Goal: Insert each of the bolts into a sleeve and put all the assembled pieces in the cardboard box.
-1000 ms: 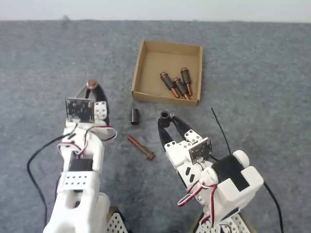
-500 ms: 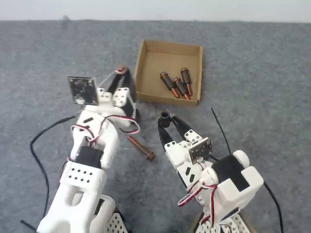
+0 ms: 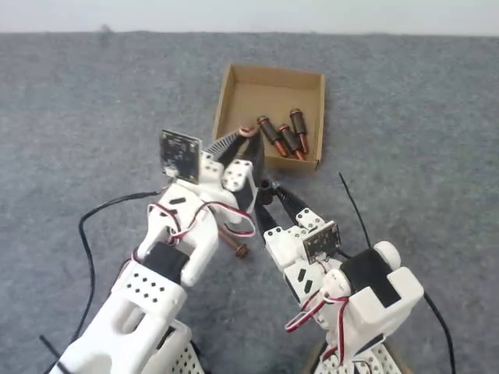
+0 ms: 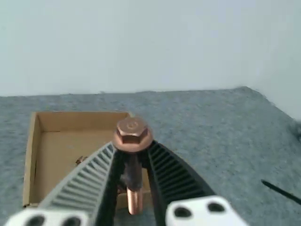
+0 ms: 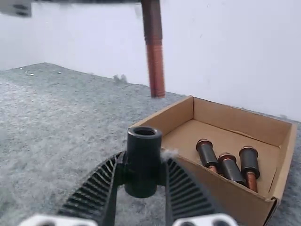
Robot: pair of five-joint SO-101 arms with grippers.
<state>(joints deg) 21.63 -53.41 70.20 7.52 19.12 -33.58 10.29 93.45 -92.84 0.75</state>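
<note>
Loose bolt (image 3: 238,248): laid on the grey table (image 3: 405,117), nearest of the pieces, partly covered by the left arm, with its head toward the near right.
Right end effector (image 3: 266,189): clenched on a black sleeve (image 5: 142,160), which is held upright with the open bore upward, just on the near side of the box's near wall.
Left end effector (image 4: 133,157): clenched on a copper bolt (image 4: 133,139), gripped just under the hexagonal head with the shank pointed down. The bolt is held higher than the sleeve and apart from it. In the high view it is seen in line with the near left part of the box.
Cardboard box (image 3: 226,101): set on the table beyond both end effectors, open at the top.
Assembled pieces (image 3: 282,134): three are laid side by side inside the box, toward its near right.
</note>
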